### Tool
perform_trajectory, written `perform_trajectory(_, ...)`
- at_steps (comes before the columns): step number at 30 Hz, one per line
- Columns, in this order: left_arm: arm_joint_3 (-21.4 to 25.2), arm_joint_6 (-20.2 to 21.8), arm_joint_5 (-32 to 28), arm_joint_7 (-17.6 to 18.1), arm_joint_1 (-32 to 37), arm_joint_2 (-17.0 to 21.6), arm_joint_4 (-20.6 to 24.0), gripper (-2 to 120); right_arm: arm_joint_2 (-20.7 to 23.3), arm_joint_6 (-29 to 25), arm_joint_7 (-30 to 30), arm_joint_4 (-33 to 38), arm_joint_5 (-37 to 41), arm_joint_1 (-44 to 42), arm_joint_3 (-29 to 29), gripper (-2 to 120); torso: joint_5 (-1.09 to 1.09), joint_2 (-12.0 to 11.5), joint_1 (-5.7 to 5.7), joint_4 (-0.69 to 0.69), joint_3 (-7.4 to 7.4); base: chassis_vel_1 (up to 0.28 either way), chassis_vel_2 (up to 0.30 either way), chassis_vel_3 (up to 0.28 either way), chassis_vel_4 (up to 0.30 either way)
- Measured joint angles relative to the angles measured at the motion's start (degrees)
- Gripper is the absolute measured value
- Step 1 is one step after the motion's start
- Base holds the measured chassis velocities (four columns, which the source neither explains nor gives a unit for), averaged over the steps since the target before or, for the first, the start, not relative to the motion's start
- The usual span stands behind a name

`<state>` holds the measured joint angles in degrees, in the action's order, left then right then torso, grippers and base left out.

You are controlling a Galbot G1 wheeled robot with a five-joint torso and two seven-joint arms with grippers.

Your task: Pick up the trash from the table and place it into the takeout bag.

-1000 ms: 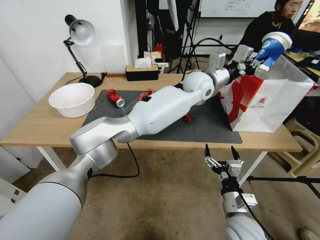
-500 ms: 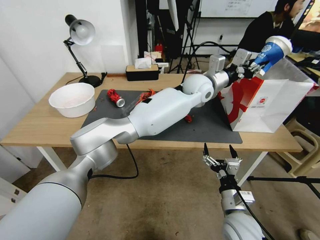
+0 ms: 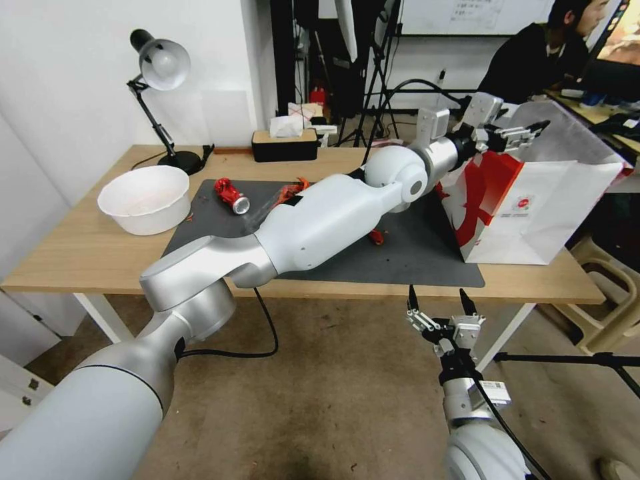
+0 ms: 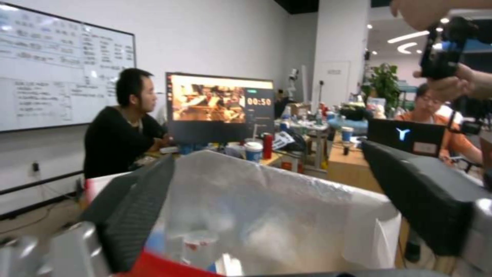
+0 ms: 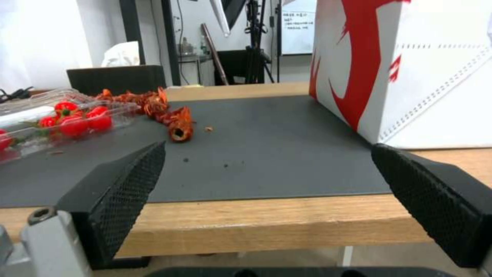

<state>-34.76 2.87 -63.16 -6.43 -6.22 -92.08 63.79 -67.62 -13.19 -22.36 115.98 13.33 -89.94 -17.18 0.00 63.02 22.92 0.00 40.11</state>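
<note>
Release looks done: the left gripper (image 3: 527,130), holding a blue cup half a second ago, now hangs spread and empty over the takeout bag (image 3: 533,213), the cup apparently inside, while a crushed red can (image 3: 231,196) waits on the table (image 3: 73,247) and the right gripper (image 3: 439,308) idles open below the edge.

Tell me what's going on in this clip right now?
The robot is clearing trash off the table into the takeout bag. Its left gripper is stretched out over the bag's open top with its fingers open and nothing between them. The right gripper hangs open below the table's front edge, idle. A crushed red can and red scraps lie on the grey mat.
</note>
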Motion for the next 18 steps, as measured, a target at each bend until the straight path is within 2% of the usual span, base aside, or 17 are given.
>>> perform_trajectory(1,0.4,0.0,0.0,0.3,0.0,0.0,0.1,97,0.0,0.0,0.0,0.1,0.0,0.0,0.0,100,0.00,0.0,0.00,0.00,0.00,0.000,0.000,0.000,0.000)
perform_trajectory(5,2.3,0.0,0.1,1.1,0.3,0.8,1.1,100,0.0,0.1,-0.1,0.2,0.0,0.0,-0.2,100,0.00,0.0,0.00,-0.02,0.00,0.000,0.000,0.000,0.000)
perform_trajectory(7,3.1,0.1,0.1,1.6,1.0,2.5,2.3,100,0.0,0.1,-0.1,0.2,0.0,-0.1,-0.2,100,0.00,0.0,0.00,-0.01,0.00,0.000,0.000,0.000,0.000)
perform_trajectory(8,4.0,0.1,0.0,2.3,2.2,5.0,4.4,100,-0.1,0.1,-0.1,0.2,0.0,-0.1,-0.2,100,-0.01,0.0,0.00,0.00,0.00,0.000,0.000,0.000,0.000)
perform_trajectory(9,4.0,0.1,0.0,2.3,2.2,5.0,4.4,100,-0.1,0.1,-0.1,0.2,0.0,-0.1,-0.2,100,-0.01,0.0,0.00,0.00,0.00,0.000,0.000,0.000,0.000)
perform_trajectory(12,7.2,0.4,0.1,3.6,6.6,12.0,10.8,100,-0.1,0.1,-0.1,0.1,0.1,0.1,-0.1,100,-0.02,0.0,0.00,-0.01,0.00,0.000,0.000,0.000,0.000)
perform_trajectory(13,7.2,0.4,0.1,3.6,6.6,12.0,10.8,100,-0.1,0.1,-0.1,0.1,0.1,0.1,-0.1,100,-0.02,0.0,0.00,-0.01,0.00,0.000,0.000,0.000,0.000)
perform_trajectory(14,8.4,0.4,0.2,3.7,8.3,14.9,13.1,100,-0.1,0.1,-0.1,0.1,0.1,0.3,0.0,100,-0.03,0.0,0.00,0.01,0.00,0.000,0.000,0.000,0.000)
perform_trajectory(16,8.6,0.4,0.2,3.8,8.6,15.4,13.4,100,-0.1,0.1,-0.1,0.0,0.1,0.3,0.0,100,-0.03,0.0,0.00,0.01,0.00,0.000,0.000,0.000,0.000)
perform_trajectory(17,10.9,0.4,0.6,4.0,11.9,20.3,17.1,100,0.0,0.2,-0.1,-0.1,0.1,0.6,0.3,100,-0.03,0.0,-0.01,0.00,0.00,0.000,0.000,0.000,0.000)
perform_trajectory(18,11.6,0.4,0.9,4.2,13.0,21.8,18.0,100,0.0,0.2,-0.1,-0.1,0.1,0.6,0.4,100,-0.04,0.0,-0.01,0.01,0.00,0.000,0.000,0.000,0.000)
